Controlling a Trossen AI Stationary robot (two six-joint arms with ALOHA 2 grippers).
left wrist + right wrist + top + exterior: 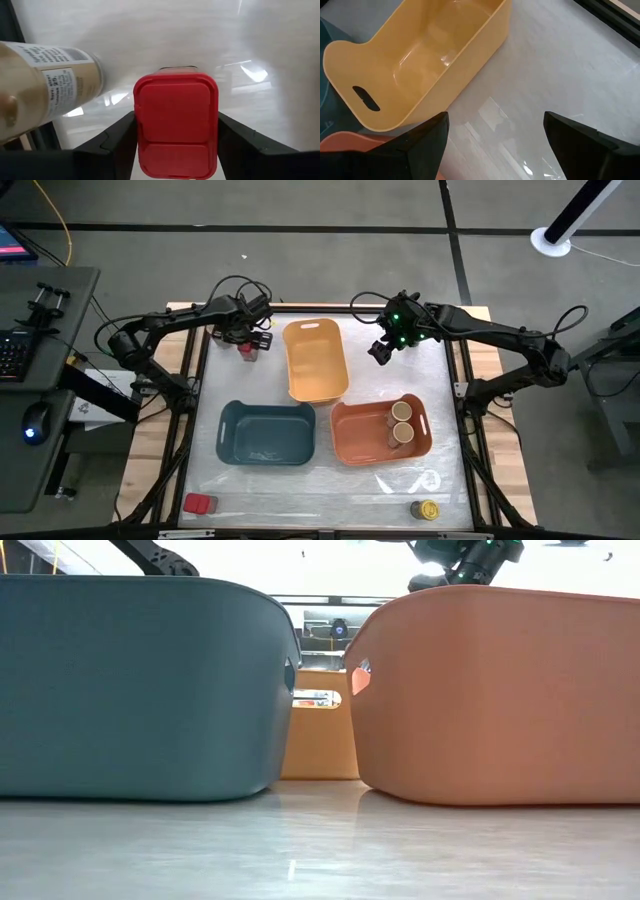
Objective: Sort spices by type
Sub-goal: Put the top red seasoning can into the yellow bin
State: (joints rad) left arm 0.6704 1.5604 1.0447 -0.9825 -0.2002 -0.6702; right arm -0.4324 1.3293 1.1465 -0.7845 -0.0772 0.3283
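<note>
Straddling a red boxy plastic-lidded tin (176, 131), left gripper (176, 145) fingers against both its sides, grasping it on the pale surface (200, 35); tan cylindrical labelled jar (42, 85) just beside. Right gripper (495, 145) spread wide, released, hovering beside the yellow plastic bin (420, 55).

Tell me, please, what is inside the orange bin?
Two tan-lidded jars stand in the orange bin, seen from above, at the side toward the right arm. In the low view its wall hides all inside.

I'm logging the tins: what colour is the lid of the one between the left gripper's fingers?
Red; the tin shows best in the left wrist view.
</note>
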